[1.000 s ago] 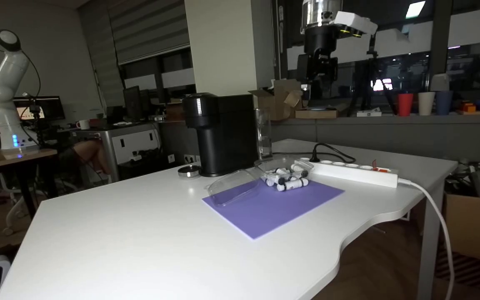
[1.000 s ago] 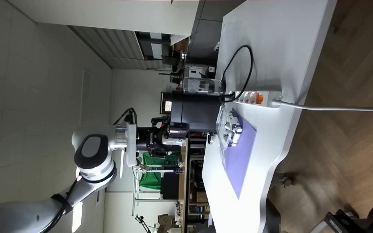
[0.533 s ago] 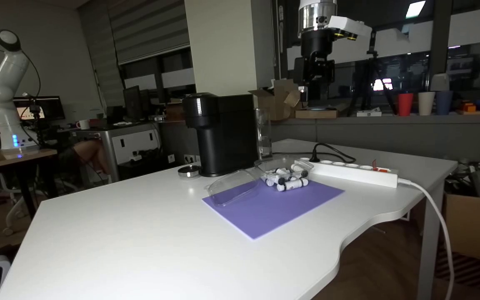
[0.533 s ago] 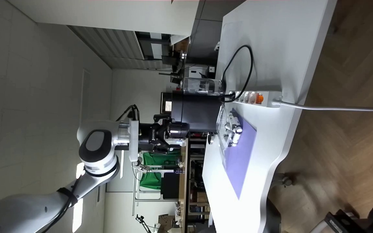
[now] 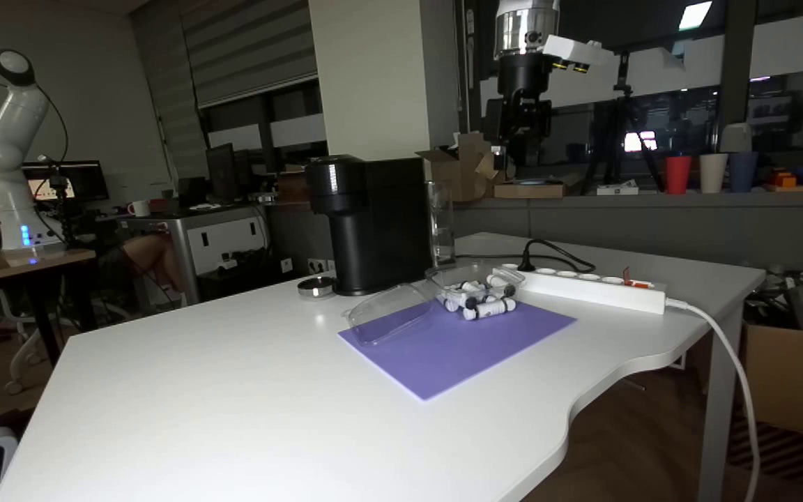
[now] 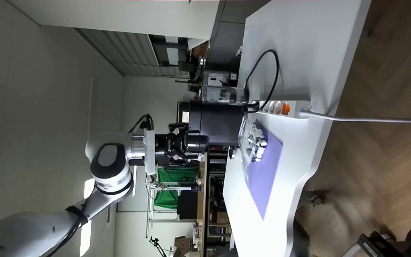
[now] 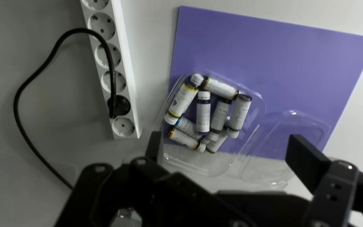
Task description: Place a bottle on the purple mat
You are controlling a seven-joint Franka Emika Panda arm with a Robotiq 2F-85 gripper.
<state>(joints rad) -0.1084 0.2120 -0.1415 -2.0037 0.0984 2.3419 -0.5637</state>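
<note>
Spread gripper [image 7: 230,153] hung high above a clear plastic tray [image 7: 194,159] of small bottles [image 7: 203,113]

Standing by, I saw the gripper pointed downward in mid-air, its two black fingers [image 7: 307,160] held wide apart. The small bottles lay on their sides well below the fingers, apart from them, crowded together in the tray; which was the task's bottle I could not tell. The tray rested partly on the purple mat [image 7: 273,63] and partly past its edge, over the white table [image 5: 234,397], with a clear lid [image 5: 387,317] tilted beside it. In the wrist view the bottles appeared mostly just beyond the gap between the fingers, nearer the finger beside the white power strip [image 7: 123,60].
</note>
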